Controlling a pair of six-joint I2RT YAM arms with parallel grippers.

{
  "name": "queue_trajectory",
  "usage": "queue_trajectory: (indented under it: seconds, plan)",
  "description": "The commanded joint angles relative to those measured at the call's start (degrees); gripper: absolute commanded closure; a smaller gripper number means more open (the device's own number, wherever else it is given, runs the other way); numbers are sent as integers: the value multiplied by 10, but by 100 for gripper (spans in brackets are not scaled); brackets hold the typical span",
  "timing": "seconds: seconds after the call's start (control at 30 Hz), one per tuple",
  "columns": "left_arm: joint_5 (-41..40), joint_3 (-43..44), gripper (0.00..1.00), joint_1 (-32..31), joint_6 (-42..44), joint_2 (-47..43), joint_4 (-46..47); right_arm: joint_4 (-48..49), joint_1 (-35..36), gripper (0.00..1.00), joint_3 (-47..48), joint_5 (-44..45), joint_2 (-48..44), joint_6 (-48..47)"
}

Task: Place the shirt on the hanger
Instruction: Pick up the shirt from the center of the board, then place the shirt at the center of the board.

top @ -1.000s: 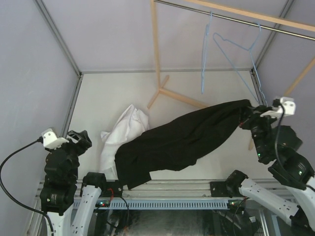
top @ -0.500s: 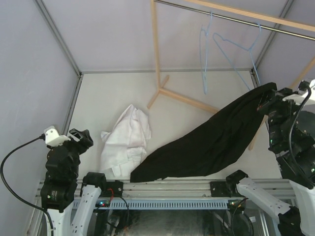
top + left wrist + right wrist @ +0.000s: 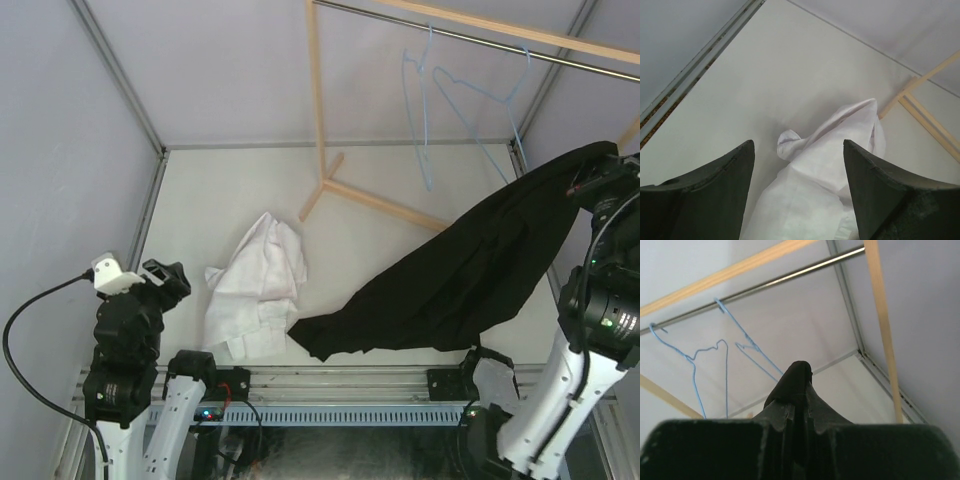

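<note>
Pale matte counter [image 3: 200, 200], grey walls. White shirt [image 3: 258, 290] lies crumpled lower left of centre. It looks thin, light and limp and will likely sag, so I'd grab the collar or a shoulder. Left pincer [image 3: 797, 150] is spread apart above it, holding nothing. Right pincer [image 3: 799, 407] is clamped on the black garment [image 3: 450, 285], raised at right near the blue wire hangers [image 3: 470, 100].

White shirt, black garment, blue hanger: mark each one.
white shirt [image 3: 255, 290], top external view, centre of the crumpled heap.
black garment [image 3: 470, 280], top external view, middle of the hanging fabric.
blue hanger [image 3: 727, 380], right wrist view, its long straight wire.
</note>
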Motion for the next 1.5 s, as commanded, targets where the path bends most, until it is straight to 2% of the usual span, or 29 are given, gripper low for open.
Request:
queue_trajectory:
  seconds: [0.0,0.17,0.23,0.47,0.57,0.67,0.77,0.93,1.1,1.2,1.37,1.47]
  plan:
    - [12,-9,25,4,4,13,18,37,-126,100,38,-229,24,99]
    - [11,-9,24,4,4,16,19,101,-255,100,36,-360,44,204]
    - [11,-9,24,4,4,16,18,115,-277,100,46,-389,59,225]
    - [14,-9,24,4,6,21,19,74,-256,100,121,-372,110,183]
    - [15,-10,25,4,6,21,20,72,-210,100,109,-360,101,165]
    - [14,-9,25,3,6,19,20,82,-145,100,38,-312,57,134]
    - [15,-10,24,4,6,19,20,104,-99,100,-74,-281,-6,132]
    - [25,-10,24,4,9,27,23,122,-69,100,-274,-280,-89,143]
    - [35,-10,24,4,12,37,26,142,-46,99,-440,-298,-132,153]
    - [37,-10,25,4,13,43,26,155,-24,84,-507,-262,-129,140]
    - [71,-9,23,4,12,65,30,155,-29,41,-529,-198,-115,125]
    - [103,1,21,4,11,100,22,145,-32,10,-510,-145,-137,119]
